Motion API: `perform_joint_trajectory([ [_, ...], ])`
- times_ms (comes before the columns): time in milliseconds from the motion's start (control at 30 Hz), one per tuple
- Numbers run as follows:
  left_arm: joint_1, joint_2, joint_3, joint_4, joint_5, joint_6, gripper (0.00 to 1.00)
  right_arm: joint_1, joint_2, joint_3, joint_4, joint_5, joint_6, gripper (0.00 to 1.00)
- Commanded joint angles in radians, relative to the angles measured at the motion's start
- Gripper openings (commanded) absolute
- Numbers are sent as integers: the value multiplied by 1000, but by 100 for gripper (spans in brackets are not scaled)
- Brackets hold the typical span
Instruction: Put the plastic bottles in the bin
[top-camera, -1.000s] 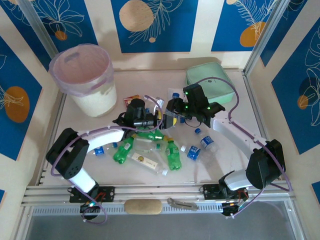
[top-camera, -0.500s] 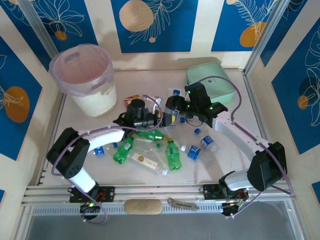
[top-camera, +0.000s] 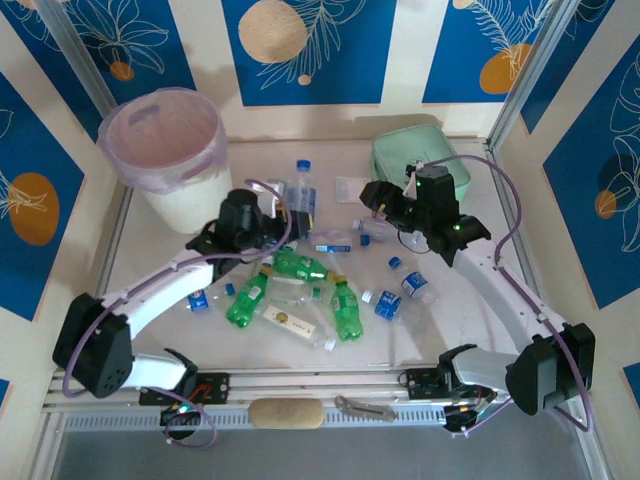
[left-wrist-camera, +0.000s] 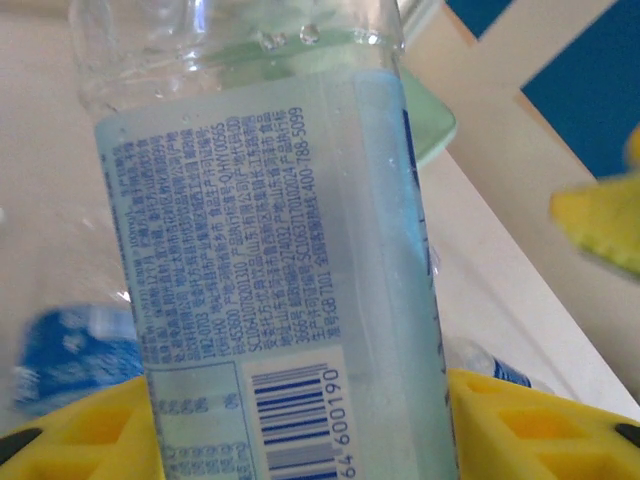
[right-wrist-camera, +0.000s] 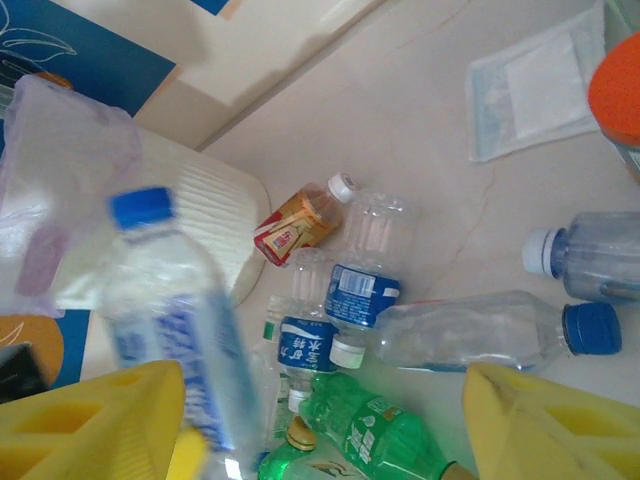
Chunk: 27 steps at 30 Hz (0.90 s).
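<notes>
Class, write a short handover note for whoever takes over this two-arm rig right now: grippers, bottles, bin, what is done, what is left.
Left gripper: shut on a clear blue-capped bottle, held roughly upright.
Right gripper: open, holding nothing, beside the mint-green case.
Bin: far left corner; no bottle visible inside.
Other bottles: lying scattered in the middle.
Left to do: drop the held bottle in the bin, then clear the rest.
</notes>
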Motion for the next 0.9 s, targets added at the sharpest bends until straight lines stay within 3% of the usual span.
perform_joint_trajectory([
  [0, 78, -67, 151, -182, -56, 95, 50, 1, -20, -46, 39, -16, 25, 74],
  [267, 282, -27, 486, -411, -56, 192, 50, 21, -31, -125, 86, -15, 47, 74],
  [600, 530, 236, 932, -682, -44, 216, 50, 24, -76, -161, 55, 16, 33, 74],
  [867, 649, 382, 1082, -908, -96, 238, 49, 22, -129, -196, 38, 46, 2, 75],
])
